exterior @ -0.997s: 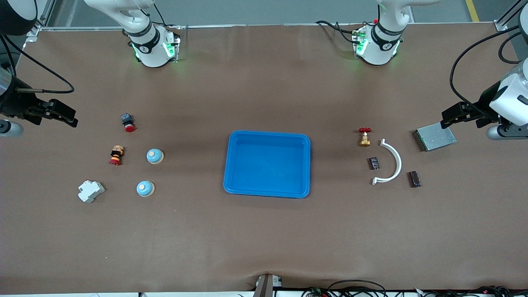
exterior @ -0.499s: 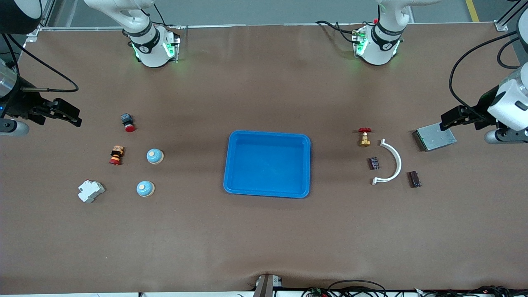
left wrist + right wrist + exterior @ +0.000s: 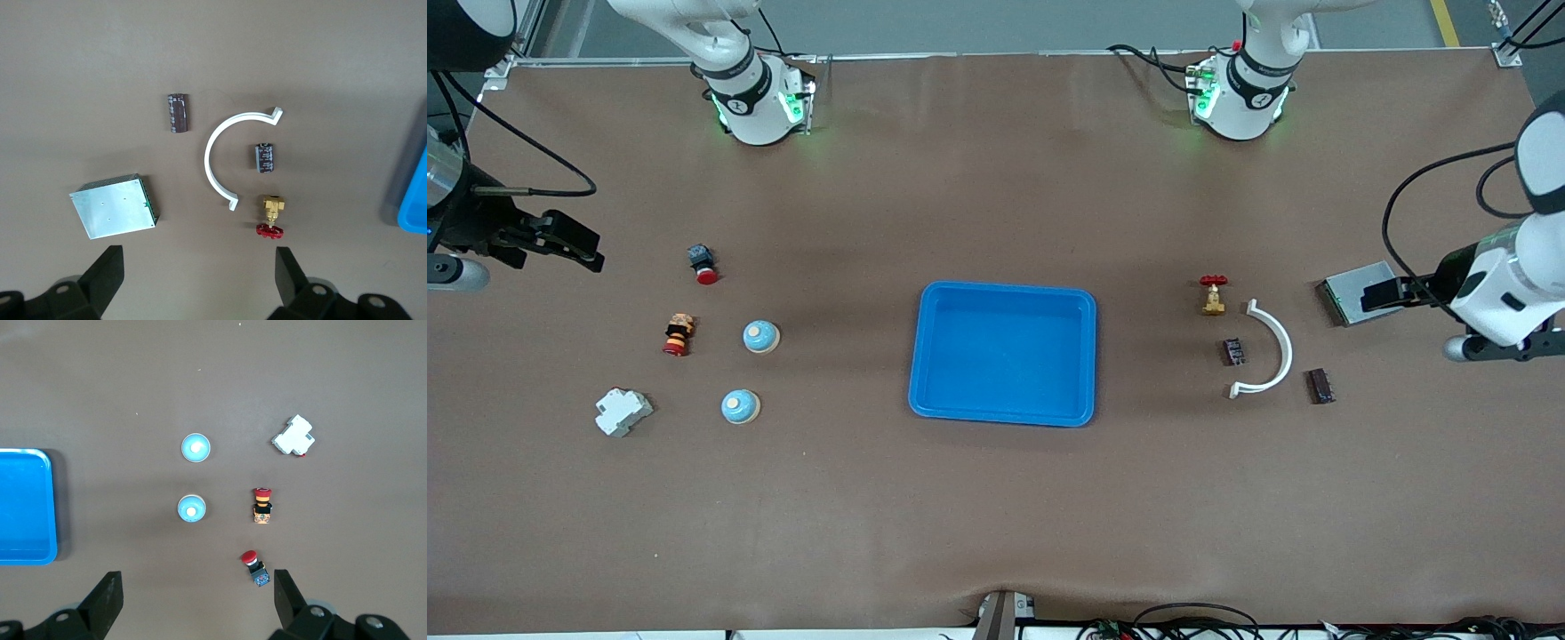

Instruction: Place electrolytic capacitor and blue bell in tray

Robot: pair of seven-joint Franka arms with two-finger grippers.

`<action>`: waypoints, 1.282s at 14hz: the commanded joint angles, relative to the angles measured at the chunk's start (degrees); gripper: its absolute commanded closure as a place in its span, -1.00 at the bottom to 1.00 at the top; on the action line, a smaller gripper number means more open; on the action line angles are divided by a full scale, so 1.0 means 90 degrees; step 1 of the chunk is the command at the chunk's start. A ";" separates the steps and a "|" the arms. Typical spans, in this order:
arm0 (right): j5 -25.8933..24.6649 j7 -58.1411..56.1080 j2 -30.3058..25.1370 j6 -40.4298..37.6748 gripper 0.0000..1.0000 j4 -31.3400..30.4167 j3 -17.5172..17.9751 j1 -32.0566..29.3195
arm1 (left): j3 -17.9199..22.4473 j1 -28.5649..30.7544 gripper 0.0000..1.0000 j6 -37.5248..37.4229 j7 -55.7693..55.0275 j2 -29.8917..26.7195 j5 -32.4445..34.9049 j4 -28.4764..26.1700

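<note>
The blue tray (image 3: 1003, 356) lies empty at the table's middle; its corner shows in the left wrist view (image 3: 413, 200) and its end in the right wrist view (image 3: 23, 507). Two blue bells (image 3: 761, 336) (image 3: 740, 406) sit toward the right arm's end, also in the right wrist view (image 3: 191, 509) (image 3: 195, 447). Two dark capacitors (image 3: 1233, 351) (image 3: 1320, 386) lie toward the left arm's end (image 3: 265, 158) (image 3: 177, 113). My left gripper (image 3: 1374, 295) (image 3: 199, 273) is open and empty over the grey metal box. My right gripper (image 3: 583, 249) (image 3: 193, 597) is open and empty, up near the table's end.
A grey metal box (image 3: 1356, 292), a white curved piece (image 3: 1282, 342) and a brass valve with red handle (image 3: 1213, 295) lie by the capacitors. A white breaker (image 3: 623, 412), a red-yellow button (image 3: 678, 334) and a red push button (image 3: 703, 264) lie by the bells.
My left arm has swung down toward the front camera and its gripper now hangs over the grey box. My right gripper has shifted only slightly. No object on the table has moved.
</note>
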 commanded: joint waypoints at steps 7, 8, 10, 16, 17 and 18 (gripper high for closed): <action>0.0387 0.0027 -0.0288 0.0572 -1.00 -0.0879 -0.0060 -0.0086 | 0.0045 0.0233 -1.00 0.0946 0.0048 0.0962 0.0252 0.0268; 0.0417 0.0027 -0.0425 0.0961 -1.00 -0.1367 -0.0060 -0.0106 | 0.0036 0.0233 -1.00 0.1112 0.0058 0.1041 0.0515 0.0239; 0.0417 0.0027 -0.0592 0.1704 -1.00 -0.2169 -0.0070 -0.0106 | 0.0026 0.0233 -1.00 0.1415 -0.0019 0.1236 0.0605 0.0229; 0.0427 0.0086 -0.0543 0.3628 -1.00 -0.3830 -0.0050 -0.0047 | 0.0036 0.0331 -1.00 0.3172 -0.0799 0.1773 0.0537 -0.0561; 0.0427 0.0134 -0.0534 0.3941 -1.00 -0.4065 -0.0041 -0.0018 | 0.0036 0.0341 -1.00 0.3378 -0.0965 0.1890 0.0537 -0.0620; 0.0427 0.0173 -0.0524 0.4302 -1.00 -0.4318 -0.0041 0.0030 | 0.0036 0.0351 -1.00 0.3496 -0.1083 0.1978 0.0537 -0.0650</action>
